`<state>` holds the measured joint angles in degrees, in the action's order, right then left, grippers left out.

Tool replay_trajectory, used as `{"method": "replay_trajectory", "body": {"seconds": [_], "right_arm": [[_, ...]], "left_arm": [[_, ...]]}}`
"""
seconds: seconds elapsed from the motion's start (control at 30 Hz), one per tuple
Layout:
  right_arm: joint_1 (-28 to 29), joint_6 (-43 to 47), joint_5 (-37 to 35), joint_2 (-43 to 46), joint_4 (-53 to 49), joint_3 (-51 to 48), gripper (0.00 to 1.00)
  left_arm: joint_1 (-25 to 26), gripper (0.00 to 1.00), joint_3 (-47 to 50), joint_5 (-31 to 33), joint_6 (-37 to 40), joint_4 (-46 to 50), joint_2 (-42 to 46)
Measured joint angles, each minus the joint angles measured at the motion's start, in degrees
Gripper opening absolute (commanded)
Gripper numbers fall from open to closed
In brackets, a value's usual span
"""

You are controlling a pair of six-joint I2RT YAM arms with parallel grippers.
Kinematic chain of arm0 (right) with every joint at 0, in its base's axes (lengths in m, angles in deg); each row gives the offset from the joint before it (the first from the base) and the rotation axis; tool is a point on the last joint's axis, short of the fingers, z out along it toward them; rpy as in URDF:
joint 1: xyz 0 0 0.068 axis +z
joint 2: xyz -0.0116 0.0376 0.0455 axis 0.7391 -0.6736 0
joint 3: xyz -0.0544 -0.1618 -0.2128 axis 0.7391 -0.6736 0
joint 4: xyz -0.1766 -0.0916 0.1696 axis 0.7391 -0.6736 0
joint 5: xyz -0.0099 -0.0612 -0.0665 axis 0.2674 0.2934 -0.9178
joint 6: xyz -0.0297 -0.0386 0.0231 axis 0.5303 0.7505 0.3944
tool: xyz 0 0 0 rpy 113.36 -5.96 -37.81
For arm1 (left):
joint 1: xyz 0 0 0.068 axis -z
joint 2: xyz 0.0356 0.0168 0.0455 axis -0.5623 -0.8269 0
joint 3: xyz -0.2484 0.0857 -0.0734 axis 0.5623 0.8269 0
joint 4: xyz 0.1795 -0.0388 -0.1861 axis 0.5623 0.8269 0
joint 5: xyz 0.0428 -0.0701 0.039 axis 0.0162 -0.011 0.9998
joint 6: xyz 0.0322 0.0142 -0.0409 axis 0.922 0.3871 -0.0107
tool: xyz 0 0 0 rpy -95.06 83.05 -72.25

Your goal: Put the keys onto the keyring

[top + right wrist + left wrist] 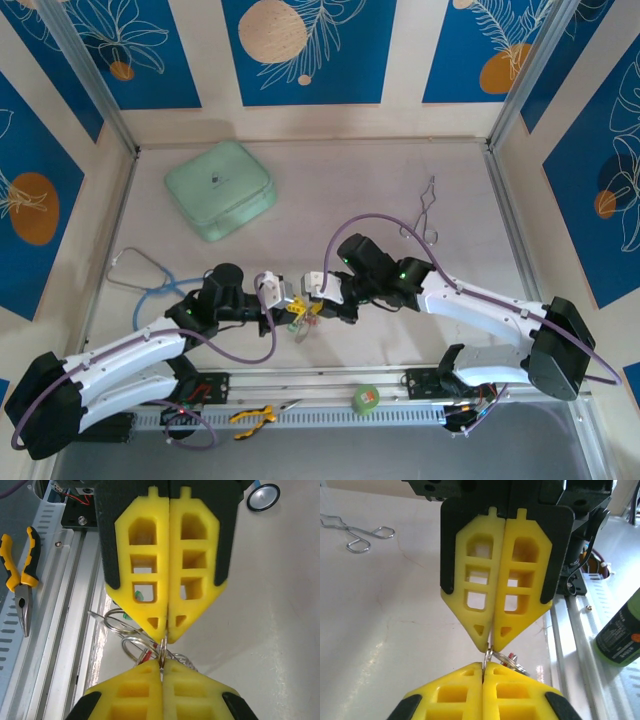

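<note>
Above the table, my left gripper (293, 307) and right gripper (312, 305) meet tip to tip. Both are shut on the same thin silver ring of the keyring (488, 656), which stands edge-on between the two pairs of yellow fingers. In the left wrist view my left gripper (484, 664) pinches the ring from below and the right fingers (510, 580) from above. In the right wrist view my right gripper (161, 662) holds the keyring (162, 650). More silver loops (120, 625) hang beside it. A red key head (146, 655) and a green key head (139, 596) peek out, their blades mostly hidden.
A mint-green case (220, 188) lies at the back left and a stethoscope (140, 275) at the left. Metal tongs (428, 215) lie at the back right. On the front rail sit a green bottle and yellow-handled pliers (252, 417).
</note>
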<state>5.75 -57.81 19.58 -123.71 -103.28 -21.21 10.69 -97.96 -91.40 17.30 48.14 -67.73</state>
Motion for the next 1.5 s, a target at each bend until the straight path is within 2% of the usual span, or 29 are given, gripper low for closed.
{"method": "replay_trajectory", "body": {"seconds": [0.07,0.13,0.33,0.53,0.77,0.87,0.97,1.1,1.13,1.23,1.3,1.33,1.5], "right_arm": [[-0.02,-0.24,0.02,0.09,0.11,-0.02,0.18],[-0.68,-1.73,0.81,0.87,2.14,-1.05,0.28],[-4.72,-7.08,5.88,6.62,14.16,-9.94,0.32],[-7.37,-13.07,9.09,7.34,22.34,-15.21,0.34],[-7.34,-15.89,11.04,7.19,27.28,-15.32,0.33],[-7.3,-16.44,11.5,6.36,28.41,-15.32,0.29],[-7.26,-16.96,11.91,5.33,29.35,-15.32,0.2],[-7.21,-17.4,13.07,4.59,30.18,-15.32,0.02],[-7.15,-17.38,13.35,4.5,30.14,-15.32,0.0],[-7.15,-17.09,13.57,4.48,30.08,-15.32,0.0],[-7.15,-16.72,13.7,4.48,29.81,-15.3,0.0],[-7.13,-16.24,13.73,4.48,28.96,-15.08,0.0],[-6.47,-11.37,11.89,4.07,21.16,-11.41,0.0]], "left_arm": [[0.0,0.0,-0.02,-0.13,0.13,0.11,0.02],[0.0,0.0,0.0,-0.09,0.0,-0.48,0.04],[0.0,0.0,3.85,0.22,-4.59,-10.19,0.17],[0.0,0.0,7.76,1.46,-8.63,-18.58,0.11],[0.0,0.0,8.04,1.46,-10.49,-23.04,0.11],[0.0,0.0,8.17,1.46,-10.71,-23.85,0.11],[0.0,0.0,8.28,1.46,-11.06,-24.72,0.11],[0.0,0.0,8.48,2.05,-11.1,-25.22,0.04],[-0.02,0.0,8.57,2.21,-11.13,-25.24,0.07],[-0.02,0.1,8.66,2.73,-11.08,-25.22,0.07],[0.0,0.23,8.63,3.08,-10.97,-24.7,0.24],[0.0,0.26,8.59,3.39,-10.78,-23.85,0.48],[0.0,0.28,6.8,4.48,-7.39,-15.65,2.29]]}}
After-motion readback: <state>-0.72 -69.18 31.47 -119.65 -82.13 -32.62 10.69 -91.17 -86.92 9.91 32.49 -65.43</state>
